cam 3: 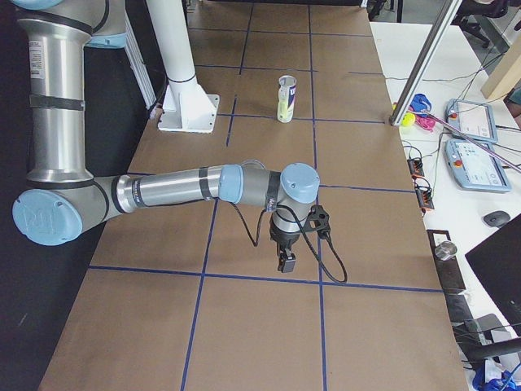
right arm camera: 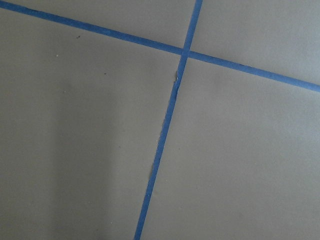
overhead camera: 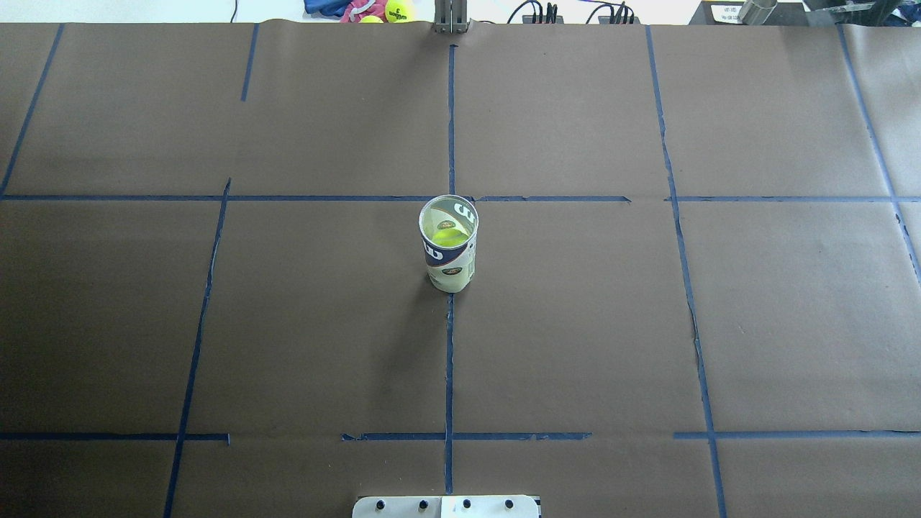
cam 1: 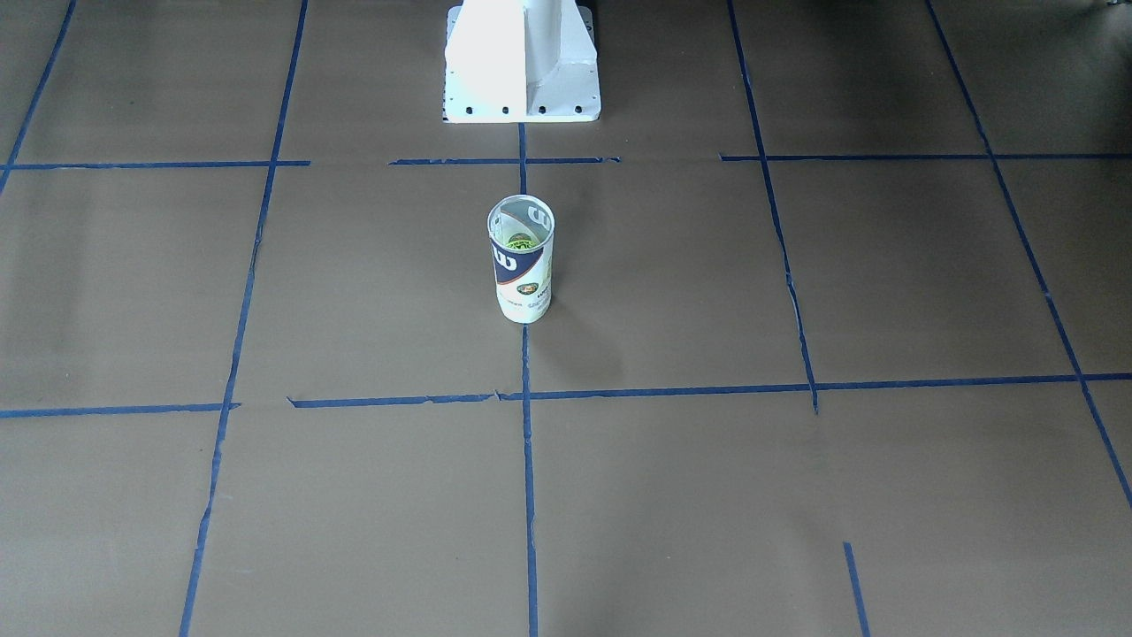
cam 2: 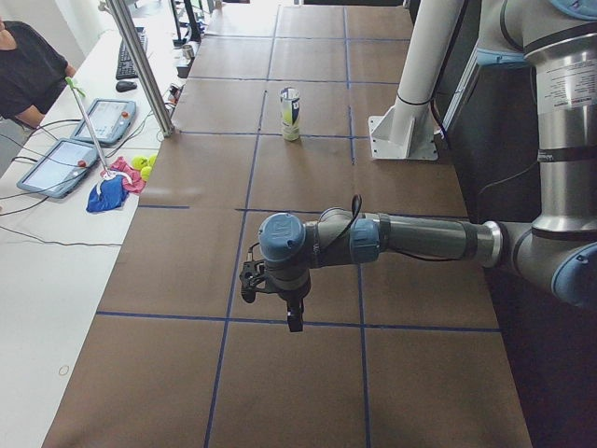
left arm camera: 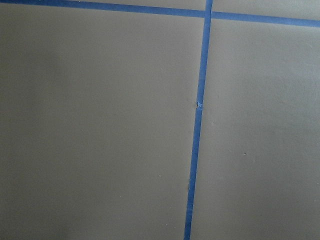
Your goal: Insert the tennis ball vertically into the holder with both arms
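Observation:
The holder (cam 1: 521, 265) stands upright in the middle of the brown table, open end up. The tennis ball (cam 1: 516, 239) sits inside it, seen through the open top, also in the overhead view (overhead camera: 447, 236). The holder shows small in both side views (cam 2: 290, 114) (cam 3: 286, 99). My left gripper (cam 2: 280, 303) hangs above the table far from the holder, only in the exterior left view. My right gripper (cam 3: 286, 259) hangs likewise, only in the exterior right view. I cannot tell whether either is open or shut. Both wrist views show only brown paper and blue tape.
The white pedestal base (cam 1: 522, 62) stands behind the holder. Beyond the table's far edge lie loose yellow balls (overhead camera: 396, 10) and coloured cloths (cam 2: 117, 182), tablets (cam 2: 93, 121) and a metal post (cam 2: 140, 65). An operator (cam 2: 28, 75) sits at that side.

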Action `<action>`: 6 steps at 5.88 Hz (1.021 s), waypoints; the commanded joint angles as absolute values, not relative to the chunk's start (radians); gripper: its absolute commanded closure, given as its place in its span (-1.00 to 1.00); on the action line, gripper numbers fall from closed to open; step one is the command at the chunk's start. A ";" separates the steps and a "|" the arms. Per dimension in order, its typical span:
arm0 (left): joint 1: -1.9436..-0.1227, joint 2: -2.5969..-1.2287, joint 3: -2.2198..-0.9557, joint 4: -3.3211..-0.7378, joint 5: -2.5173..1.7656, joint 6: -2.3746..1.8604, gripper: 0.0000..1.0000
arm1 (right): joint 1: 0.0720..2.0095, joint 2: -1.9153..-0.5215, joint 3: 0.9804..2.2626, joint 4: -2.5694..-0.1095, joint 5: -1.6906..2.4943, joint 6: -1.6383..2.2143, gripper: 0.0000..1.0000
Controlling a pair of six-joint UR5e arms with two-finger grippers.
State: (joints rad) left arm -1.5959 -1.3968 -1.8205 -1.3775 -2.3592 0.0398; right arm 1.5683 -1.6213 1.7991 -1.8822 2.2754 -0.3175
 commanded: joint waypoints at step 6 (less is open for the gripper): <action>-1.594 -1.420 -1.821 -1.394 -2.361 0.031 -1.00 | 1.572 -1.629 1.786 -1.859 2.332 -0.210 -1.00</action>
